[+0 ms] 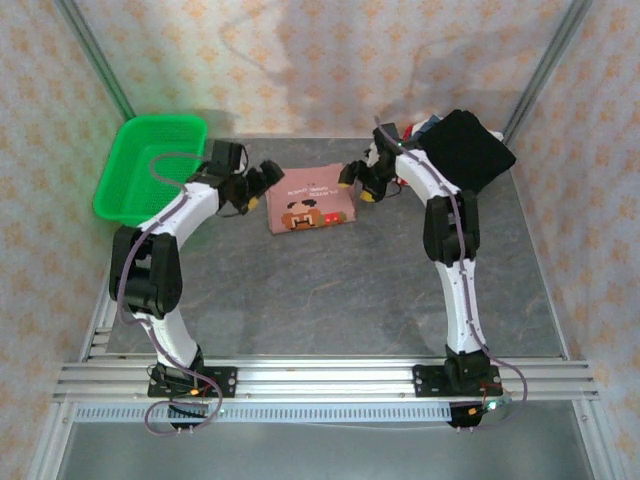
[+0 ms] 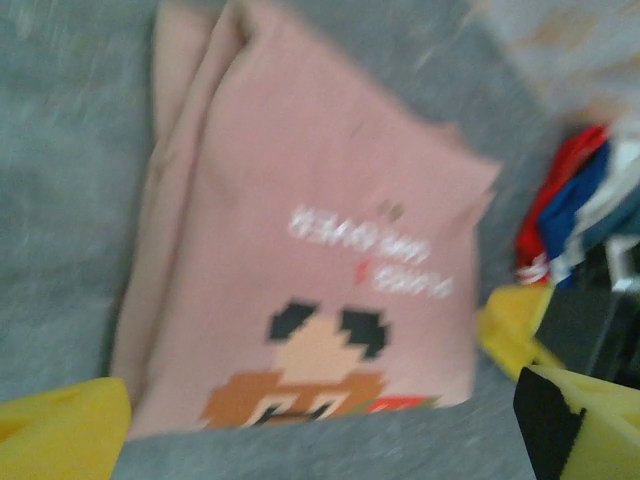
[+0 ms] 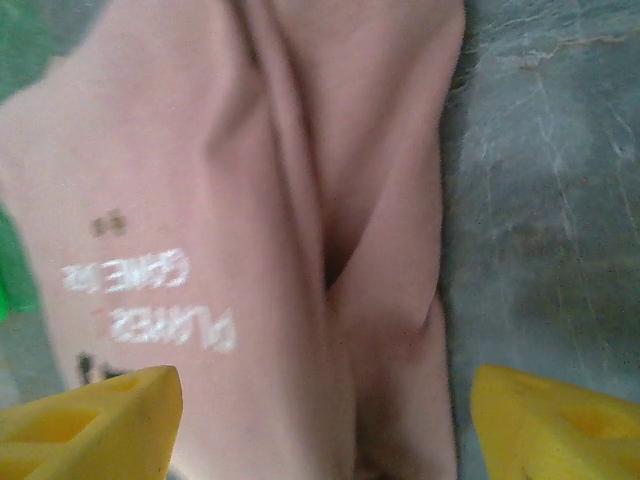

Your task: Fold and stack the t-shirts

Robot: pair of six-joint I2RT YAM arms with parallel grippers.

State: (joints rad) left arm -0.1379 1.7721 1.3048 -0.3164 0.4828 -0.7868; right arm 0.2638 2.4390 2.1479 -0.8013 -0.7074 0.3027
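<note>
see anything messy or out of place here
The pink shirt lies folded but slightly crooked on the table, with a loose ridge of cloth along one side. The black shirt lies flat and folded at the far right corner.

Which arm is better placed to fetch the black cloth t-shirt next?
Right, likely: right gripper sits open nearer the black cloth t-shirt; left gripper is beyond the folded dusty-pink shirt.

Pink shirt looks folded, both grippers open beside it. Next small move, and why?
Probably bring the open right gripper onto the pink shirt and close on it, to straighten or move it: the pink shirt lies folded flat, and the left gripper is open too, holding nothing.
</note>
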